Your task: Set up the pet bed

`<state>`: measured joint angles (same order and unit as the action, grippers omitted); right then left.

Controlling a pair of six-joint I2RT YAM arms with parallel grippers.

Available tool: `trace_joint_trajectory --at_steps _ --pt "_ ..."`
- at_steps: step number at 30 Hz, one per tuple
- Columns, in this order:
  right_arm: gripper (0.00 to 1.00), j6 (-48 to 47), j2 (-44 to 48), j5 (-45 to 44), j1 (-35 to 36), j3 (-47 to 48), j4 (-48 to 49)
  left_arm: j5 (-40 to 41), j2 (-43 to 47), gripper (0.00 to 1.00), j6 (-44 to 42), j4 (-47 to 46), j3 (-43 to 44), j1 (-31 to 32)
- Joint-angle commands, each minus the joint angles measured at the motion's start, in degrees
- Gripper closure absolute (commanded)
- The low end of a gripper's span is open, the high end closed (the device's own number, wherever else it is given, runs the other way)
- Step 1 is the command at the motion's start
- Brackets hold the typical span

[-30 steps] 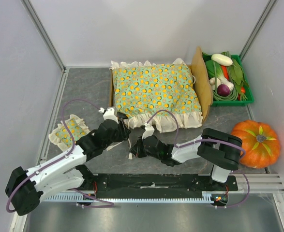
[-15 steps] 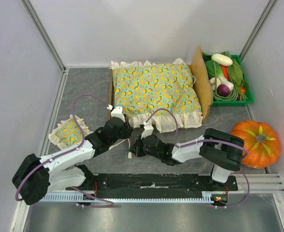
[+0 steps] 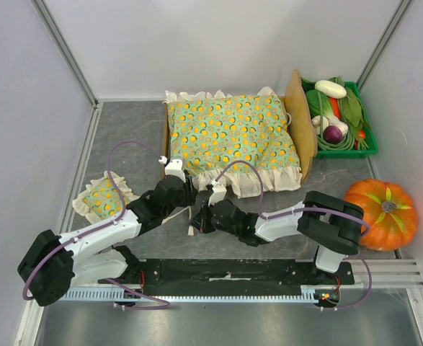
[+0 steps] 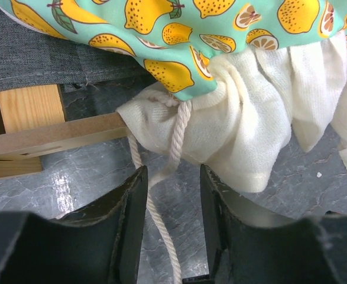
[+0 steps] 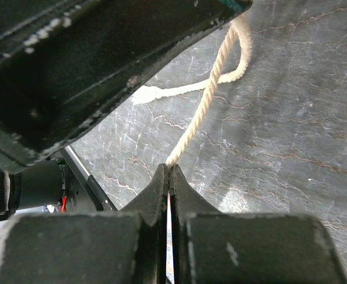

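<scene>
Top view. Main item: pet bed (image 3: 298,119) — light-wood frame, arched headboard at its right end. Set toward the back of a dark grey, marble-veined table top (image 3: 125,133). Enclosed by plain white walls (image 3: 233,43) with aluminium posts (image 3: 63,50) in the back corners. Covered almost wholly by a green frilled cushion (image 3: 229,133). Green crate (image 3: 352,153) of vegetables just right of the bed's headboard. Orange pumpkin (image 3: 382,214) in front of the bed and to its right. Small matching pillow (image 3: 103,196) in front and to its left, apart from it. Both left gripper (image 3: 187,193) and right gripper (image 3: 197,220) low at the bed's front left corner, close together.

Left wrist view. Same left gripper (image 4: 172,225) spread, just in front of the bed's wooden rail (image 4: 49,137). White cord (image 4: 178,133) tied at the cushion's cream frill (image 4: 256,112) and running down through the gap between the fingers, loose there. Grey fabric base (image 4: 43,53) of the bed showing under the cushion's edge.

Right wrist view. Same right gripper (image 5: 169,171) pressed together — pinching the cord (image 5: 208,94) at the very tips. Cord stretched away over the veined table top (image 5: 279,148), looping at its far end. Upper left filled by the dark body of the other arm.
</scene>
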<state>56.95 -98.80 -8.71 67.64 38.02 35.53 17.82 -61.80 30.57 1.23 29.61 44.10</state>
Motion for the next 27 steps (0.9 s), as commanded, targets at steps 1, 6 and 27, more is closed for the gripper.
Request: trace_joint_trajectory --at_steps 1,6,27 --pt "1.00 -0.79 0.89 0.45 -0.14 1.97 1.83 2.30 -1.91 0.55 -3.23 -2.90 0.19 -0.15" --pt "1.00 -0.61 1.16 0.98 -0.22 2.06 1.65 2.65 -4.55 0.58 -3.67 -4.57 0.01 -0.15" --pt "1.00 0.79 0.63 1.42 -0.31 0.21 3.14 4.94 -5.45 0.98 -3.50 -5.02 1.16 -0.42"
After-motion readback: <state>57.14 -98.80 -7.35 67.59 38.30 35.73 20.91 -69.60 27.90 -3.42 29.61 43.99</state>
